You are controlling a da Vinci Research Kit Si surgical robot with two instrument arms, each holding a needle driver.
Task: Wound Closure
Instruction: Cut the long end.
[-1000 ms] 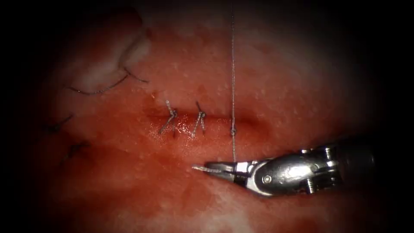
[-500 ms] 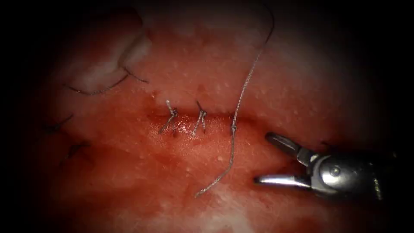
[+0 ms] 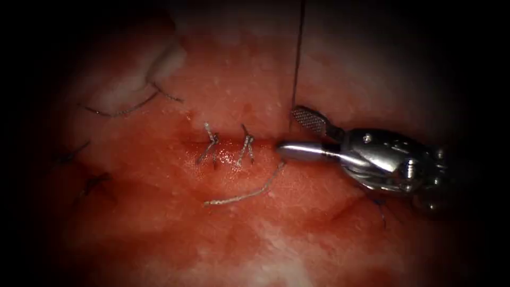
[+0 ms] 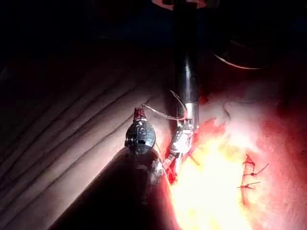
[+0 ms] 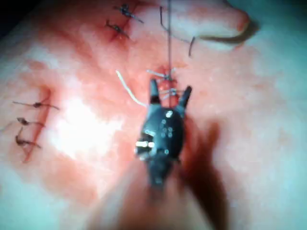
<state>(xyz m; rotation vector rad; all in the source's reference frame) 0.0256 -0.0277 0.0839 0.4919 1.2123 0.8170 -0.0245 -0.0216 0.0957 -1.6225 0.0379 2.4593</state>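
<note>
Right hand (image 3: 284, 133) moved up from below the cut to the cut line since half a second ago; a second ago it was clamped on the thread tail, now it holds nothing. Its jaws are spread, one just above the cut and one lying along it, tips at the third stitch's knot, straddling the thread (image 3: 297, 58) where it rises taut and straight out of frame. That strand was slack and curved half a second ago.

Loose tail (image 3: 244, 194) now lies flat on the tissue (image 3: 159, 223) below the cut, running down-left from the knot; before, it hung further down and to the right.

Cut (image 3: 228, 151) runs horizontally, wet with red fluid (image 3: 226, 157). Two finished stitches (image 3: 210, 143) with short cut ends sit left of the hand, unchanged. More dark thread ends (image 3: 127, 109) at the upper left.

Right wrist view: same hand (image 5: 170, 96) spread, thread (image 5: 169, 38) running up between the jaws, white tail (image 5: 127, 88) off to one side.

Left wrist view: left hand (image 4: 139, 115) well off the tissue; can't tell if it's open or closed, or what it grips. Right tool (image 4: 180, 143) is down at the tissue there.

Can't make out the needle.
</note>
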